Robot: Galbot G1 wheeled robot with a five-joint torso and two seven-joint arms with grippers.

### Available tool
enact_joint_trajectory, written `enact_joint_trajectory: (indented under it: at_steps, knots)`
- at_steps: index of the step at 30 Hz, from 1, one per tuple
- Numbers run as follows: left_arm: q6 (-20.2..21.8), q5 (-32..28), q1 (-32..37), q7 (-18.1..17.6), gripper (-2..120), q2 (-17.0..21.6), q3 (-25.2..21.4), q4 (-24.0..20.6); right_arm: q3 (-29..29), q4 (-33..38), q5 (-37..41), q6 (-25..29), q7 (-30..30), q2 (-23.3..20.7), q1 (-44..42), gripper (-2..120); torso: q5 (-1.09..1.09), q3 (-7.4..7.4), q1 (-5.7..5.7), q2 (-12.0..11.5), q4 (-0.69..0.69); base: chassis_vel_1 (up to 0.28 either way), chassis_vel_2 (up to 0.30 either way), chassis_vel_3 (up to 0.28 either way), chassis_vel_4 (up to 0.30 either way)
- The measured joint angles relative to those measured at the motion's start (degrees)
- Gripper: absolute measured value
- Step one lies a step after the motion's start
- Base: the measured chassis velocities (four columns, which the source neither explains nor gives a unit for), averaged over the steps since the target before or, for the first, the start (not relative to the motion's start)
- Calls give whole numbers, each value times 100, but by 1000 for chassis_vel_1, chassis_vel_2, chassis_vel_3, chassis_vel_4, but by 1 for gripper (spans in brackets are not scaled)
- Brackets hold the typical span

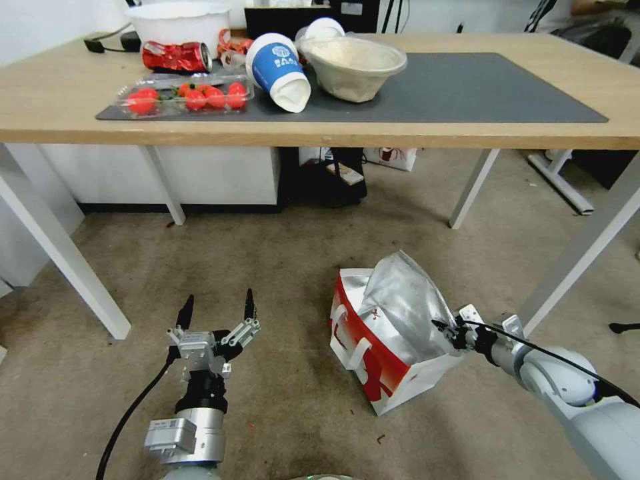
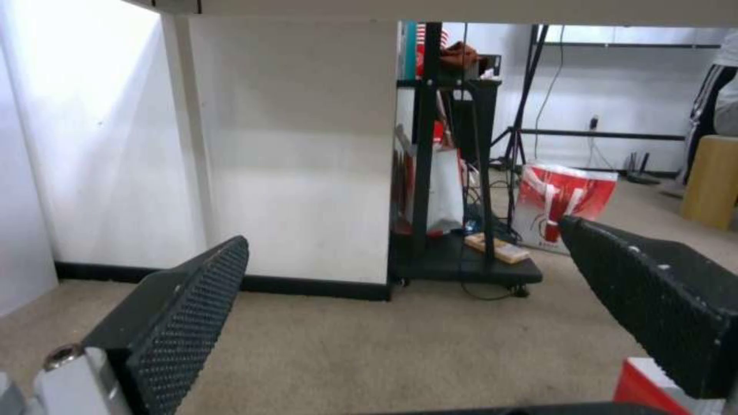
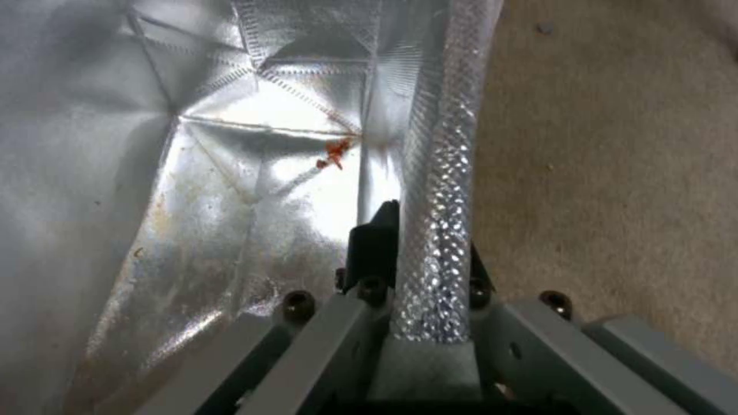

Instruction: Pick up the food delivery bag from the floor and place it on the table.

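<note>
Head view: food delivery bag [image 1: 383, 340] seemingly tilted, foil lining exposed.

The bag [image 1: 373, 360] is smooth paper, white and red, with a crinkled, shiny foil lining [image 3: 230, 144] whose rim seam is embossed in a fine mesh pattern. The floor [image 1: 267, 267] looks matt and mottled, slightly rough. The surface [image 1: 40, 100] is pale matt wood; its mat [image 1: 467, 87] is dark and dull. The left tool [image 1: 217, 310] has black pads [image 2: 184, 311] with a studded rubbery texture. The right tool [image 1: 445, 330] has grey matt metal parts.
</note>
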Motion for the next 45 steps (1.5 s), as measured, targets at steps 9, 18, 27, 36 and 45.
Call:
enact_joint_trajectory:
  at_steps: [9, 18, 27, 36, 45]
  knots:
    - [-27, 8, -7, 12, 100, -13, -12, 34, 188, 422, 40, 198, -96, -216, -268, 0, -1, 0, 0, 0, 0, 0, 0, 0, 0]
    - [-51, 12, -17, 5, 100, -27, -43, -10, 590, 1640, 605, 237, -155, -815, -685, 0, -2, 0, 0, 1, -1, 0, 0, 0, 0]
    - [-23, -143, -38, 12, 100, -26, -128, -120, 900, 2522, 1381, 26, -30, -1532, -845, 0, -2, 0, 0, 1, 0, 0, 0, 0, 0]
    - [-50, -310, -39, -6, 100, -22, -244, -187, 1168, 3318, 3419, -505, 364, -2206, -763, 0, -2, 0, 0, 1, 0, 0, 0, 0, 0]
    - [-59, -429, -25, 3, 100, 5, -293, -235, 1518, 3455, 4488, -650, -44, -2714, -776, 0, -1, 0, 0, 1, 0, 0, 0, 0, 0]
